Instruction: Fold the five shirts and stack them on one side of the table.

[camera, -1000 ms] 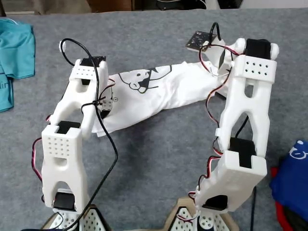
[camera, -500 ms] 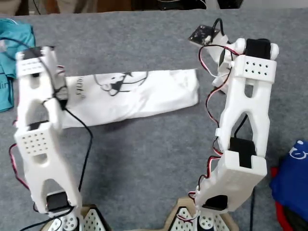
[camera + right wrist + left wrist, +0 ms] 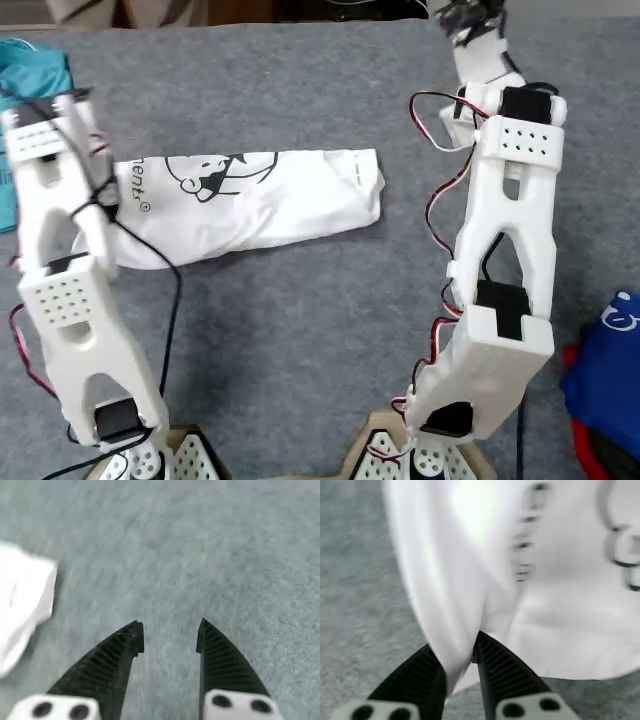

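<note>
We look steeply down over the grey table [image 3: 300, 340] from high on the robot's own side, far enough to take in the whole white shirt [image 3: 250, 200]. From the left wrist we peer along the left gripper [image 3: 457, 647], pressed close to that shirt's cloth. From the right wrist we face the table past the right gripper [image 3: 170, 625], sharing the shirt's end with the high view.

Grey felt-covered worktop [image 3: 300, 330]. White shirt [image 3: 260, 200] with a cartoon print lies on it as a long folded strip, running from near the left edge toward the middle. Teal shirt [image 3: 35, 65] is bunched at the far left corner. Blue shirt [image 3: 605, 360] sits at the right edge, over red cloth [image 3: 585, 440] toward the near right corner.
</note>
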Action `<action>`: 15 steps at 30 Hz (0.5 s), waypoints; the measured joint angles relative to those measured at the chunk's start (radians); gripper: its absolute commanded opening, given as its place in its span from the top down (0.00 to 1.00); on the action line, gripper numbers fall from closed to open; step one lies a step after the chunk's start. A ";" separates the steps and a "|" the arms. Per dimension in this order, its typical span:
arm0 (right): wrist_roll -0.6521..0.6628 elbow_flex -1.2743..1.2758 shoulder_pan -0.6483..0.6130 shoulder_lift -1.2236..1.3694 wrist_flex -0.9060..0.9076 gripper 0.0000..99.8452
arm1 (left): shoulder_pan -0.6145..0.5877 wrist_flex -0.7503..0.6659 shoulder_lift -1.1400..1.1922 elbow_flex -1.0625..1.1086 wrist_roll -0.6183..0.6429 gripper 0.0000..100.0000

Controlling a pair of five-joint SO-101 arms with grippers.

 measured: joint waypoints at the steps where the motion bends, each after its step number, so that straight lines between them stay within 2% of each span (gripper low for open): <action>1: -0.011 0.000 0.002 0.000 -0.018 0.81 | 0.043 0.000 -0.020 0.000 0.000 0.98; 4: -0.021 0.000 0.006 0.000 -0.055 0.81 | 0.192 0.000 -0.083 -0.005 0.014 0.98; 8: -0.025 0.000 0.075 0.000 -0.072 0.81 | 0.385 0.002 -0.118 -0.080 0.021 0.98; 15: -0.026 -0.025 0.235 0.002 -0.133 0.81 | 0.598 0.002 -0.120 -0.209 0.035 0.98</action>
